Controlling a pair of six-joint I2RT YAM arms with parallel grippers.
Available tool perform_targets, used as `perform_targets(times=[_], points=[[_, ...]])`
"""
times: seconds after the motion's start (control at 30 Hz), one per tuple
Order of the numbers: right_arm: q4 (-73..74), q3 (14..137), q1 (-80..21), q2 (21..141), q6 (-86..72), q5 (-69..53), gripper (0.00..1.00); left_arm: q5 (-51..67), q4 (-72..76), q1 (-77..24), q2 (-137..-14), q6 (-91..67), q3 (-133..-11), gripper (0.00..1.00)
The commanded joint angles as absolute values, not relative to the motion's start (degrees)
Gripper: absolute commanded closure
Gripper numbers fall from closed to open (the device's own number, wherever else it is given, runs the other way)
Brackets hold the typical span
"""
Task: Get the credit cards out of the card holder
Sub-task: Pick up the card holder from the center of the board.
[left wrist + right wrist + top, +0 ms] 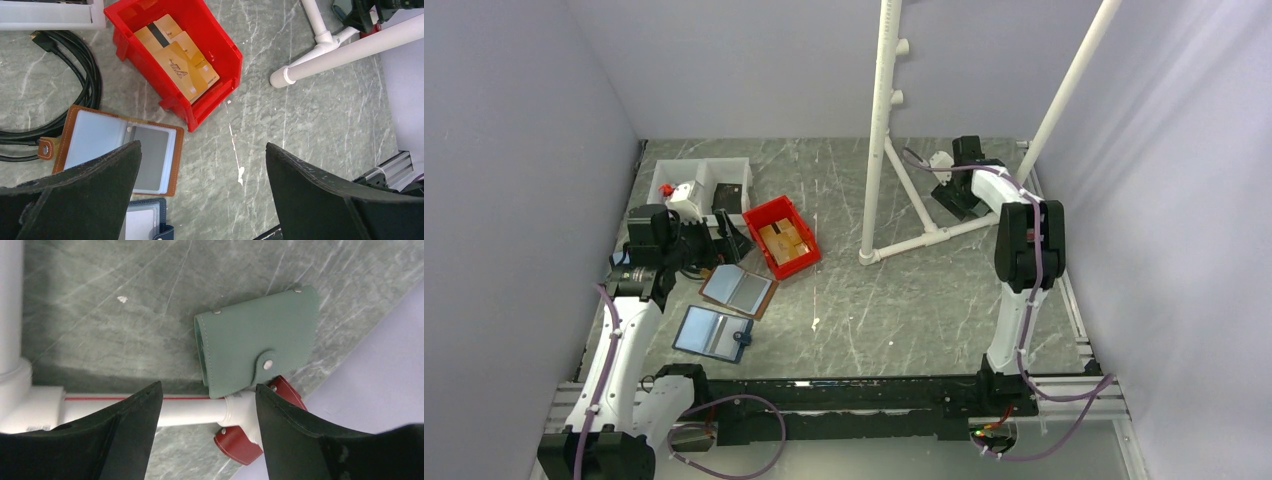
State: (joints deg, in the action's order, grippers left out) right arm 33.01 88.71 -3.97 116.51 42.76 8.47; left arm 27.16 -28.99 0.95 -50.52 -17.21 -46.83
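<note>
Sage-green card holder [252, 337] on a grey, white-veined table [125, 290] — elsewhere, tan-gold credit cards [182, 70] in a red bin [222, 39].

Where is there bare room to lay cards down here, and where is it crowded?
Bare: the broad stretch between the navy folder and the right arm, nearer than the pipe frame. Crowded: far left, around the red bin, brown folder and white tray.

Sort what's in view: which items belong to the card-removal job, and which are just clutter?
Job:
- green card holder, closed and snapped
- right end effector, open, by it

Lying about:
- brown holder, open
- navy holder
- red holder, partly under the pipe
- cable
- white tray
- red bin of gold cards, maybe the drop-off
</note>
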Motion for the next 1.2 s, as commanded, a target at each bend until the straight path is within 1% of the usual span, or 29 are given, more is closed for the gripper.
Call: perform_targets(times=[0.0, 0.07, 0.17, 0.23, 0.27, 0.3, 0.4, 0.43, 0.6, 0.87, 1.0, 1.17], points=[[31.44, 92.25, -4.19, 119.98, 43.34, 13.24, 0.32, 28.21, -27.77, 1.32, -50.71, -15.84, -46.58, 0.01], [30.28, 92.84, -4.15, 121.22, 43.4, 14.1, 0.35, 28.17, -27.81, 1.36, -50.72, -15.89, -46.57, 0.01], [27.95, 92.63, -4.29, 122.24, 43.99, 15.52, 0.45, 28.21, -27.77, 1.49, -50.78, -15.89, -46.5, 0.01], [26.19, 91.75, -4.4, 122.13, 44.73, 16.04, 0.6, 28.26, -27.77, 1.58, -50.88, -15.85, -46.49, 0.01], [25.21, 90.97, -4.47, 121.88, 45.08, 16.15, 0.7, 28.25, -27.77, 1.58, -50.89, -15.82, -46.45, 0.01], [24.08, 90.14, -4.65, 121.49, 45.47, 16.1, 0.77, 28.32, -27.73, 1.58, -50.89, -15.84, -46.49, 0.01], [21.51, 88.27, -4.81, 119.82, 46.45, 15.88, 0.97, 28.43, -27.69, 1.73, -50.98, -15.9, -46.49, 0.01], [20.8, 87.53, -4.95, 119.16, 46.68, 15.76, 1.0, 28.46, -27.71, 1.75, -50.98, -15.93, -46.49, 0.0], [17.61, 85.28, -5.29, 113.46, 46.51, 12.66, 1.0, 28.41, -27.64, 1.85, -51.08, -15.89, -46.49, 0.01], [15.17, 81.2, -5.87, 98.62, 42.42, 1.09, 1.0, 28.79, -27.48, 2.27, -51.26, -15.92, -46.49, 0.01], [16.55, 76.13, -5.89, 90.8, 41.41, -6.12, 1.0, 28.67, -27.53, 2.36, -51.11, -15.93, -46.49, 0.01], [22.49, 68.19, -5.8, 79.17, 42.82, -17.92, 1.0, 29.63, -27.21, 2.45, -50.95, -16.08, -46.42, 0.01]])
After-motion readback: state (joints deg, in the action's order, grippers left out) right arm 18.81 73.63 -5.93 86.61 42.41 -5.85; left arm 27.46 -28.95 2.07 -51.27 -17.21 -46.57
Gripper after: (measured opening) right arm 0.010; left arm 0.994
